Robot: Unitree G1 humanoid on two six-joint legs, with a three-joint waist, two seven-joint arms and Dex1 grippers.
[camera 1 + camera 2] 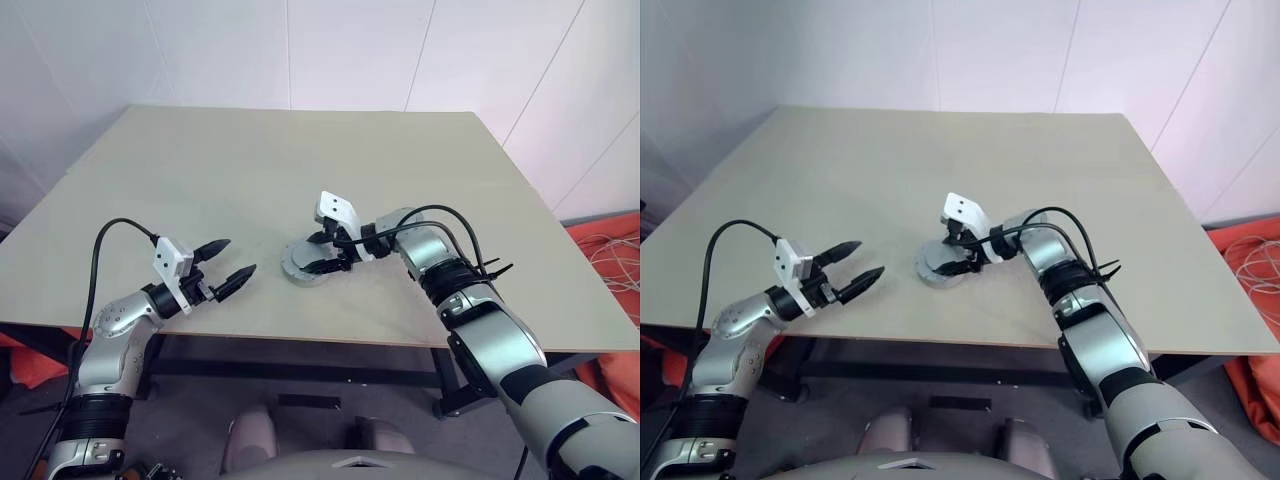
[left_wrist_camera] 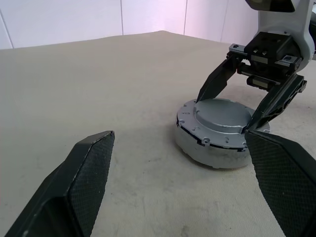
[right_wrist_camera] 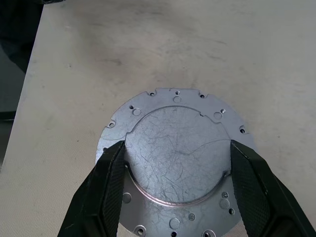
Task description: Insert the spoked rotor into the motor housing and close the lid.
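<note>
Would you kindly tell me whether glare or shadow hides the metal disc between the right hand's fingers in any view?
Right wrist view: the lid is evenly lit, its scratches showing, with just a thin glint along part of its raised rim. Left wrist view: only a soft shadow lies on the table beside it, hiding nothing.

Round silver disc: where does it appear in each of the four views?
Left eye: the disc lies near the centre.
Right eye: just left of centre.
Left wrist: beneath the right pincer.
Right wrist: between that pincer's own fingers.
Shared landmark: right pincer closed on its raised centre.
</note>
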